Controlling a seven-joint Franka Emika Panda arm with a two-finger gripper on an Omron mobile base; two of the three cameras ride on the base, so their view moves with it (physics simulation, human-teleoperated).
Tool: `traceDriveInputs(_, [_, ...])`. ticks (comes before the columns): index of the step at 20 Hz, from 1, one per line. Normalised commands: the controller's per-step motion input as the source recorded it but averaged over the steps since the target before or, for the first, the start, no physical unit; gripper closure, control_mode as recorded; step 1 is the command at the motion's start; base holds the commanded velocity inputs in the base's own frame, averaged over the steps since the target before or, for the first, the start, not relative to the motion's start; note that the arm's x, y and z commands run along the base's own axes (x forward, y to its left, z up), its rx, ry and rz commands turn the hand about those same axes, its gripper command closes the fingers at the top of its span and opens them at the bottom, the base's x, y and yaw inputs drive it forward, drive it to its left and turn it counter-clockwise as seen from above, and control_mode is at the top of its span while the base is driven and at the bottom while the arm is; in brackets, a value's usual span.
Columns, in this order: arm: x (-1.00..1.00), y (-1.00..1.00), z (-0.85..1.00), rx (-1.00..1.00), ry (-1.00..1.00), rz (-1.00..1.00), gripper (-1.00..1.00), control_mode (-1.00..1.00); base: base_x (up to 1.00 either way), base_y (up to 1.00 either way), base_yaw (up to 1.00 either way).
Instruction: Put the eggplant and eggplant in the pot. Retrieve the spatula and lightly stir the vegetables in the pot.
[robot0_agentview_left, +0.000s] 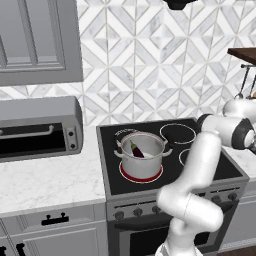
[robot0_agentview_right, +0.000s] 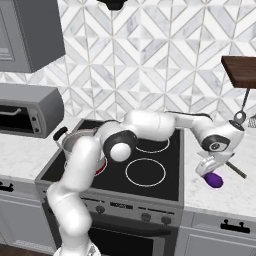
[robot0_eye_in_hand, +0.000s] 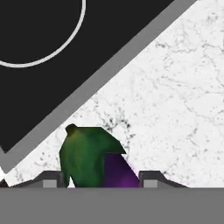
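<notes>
One eggplant (robot0_agentview_left: 136, 149) lies inside the steel pot (robot0_agentview_left: 142, 165) on the stove's front left burner. In the right base view the arm partly hides the pot (robot0_agentview_right: 75, 141). My gripper (robot0_agentview_right: 212, 174) is over the marble counter right of the stove, pointing down and shut on the other eggplant (robot0_agentview_right: 215, 180). In the hand view this eggplant (robot0_eye_in_hand: 87, 153) fills the gap between the gripper's (robot0_eye_in_hand: 101, 179) tips, green cap foremost. I cannot tell whether it rests on the counter or hangs just above it. A thin dark handle (robot0_agentview_right: 237, 170), apparently the spatula's, lies behind the hand, its blade hidden.
The stove (robot0_agentview_left: 200, 167) has a glowing red ring (robot0_agentview_left: 141, 177) under the pot. A toaster oven (robot0_agentview_left: 40, 131) stands on the left counter. Metal utensils (robot0_agentview_right: 242, 114) hang under a wooden shelf (robot0_agentview_right: 240, 70) at the far right. The stove's grey edge (robot0_eye_in_hand: 109, 76) runs beside the eggplant.
</notes>
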Motion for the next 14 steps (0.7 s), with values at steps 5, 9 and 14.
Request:
traceDriveInputs(5, [0.0,0.89,0.7,-0.06,0.0,0.0,1.0,-1.0,0.0,0.0,0.0])
traceDriveInputs(9, [0.0,0.86,0.9,-0.09,0.06,0.0,1.0,-1.0,0.0,0.0,0.0])
traceDriveInputs(14, [0.0,0.91,0.83,-0.06,0.0,0.0,1.0,-1.0,0.0,0.0,0.0])
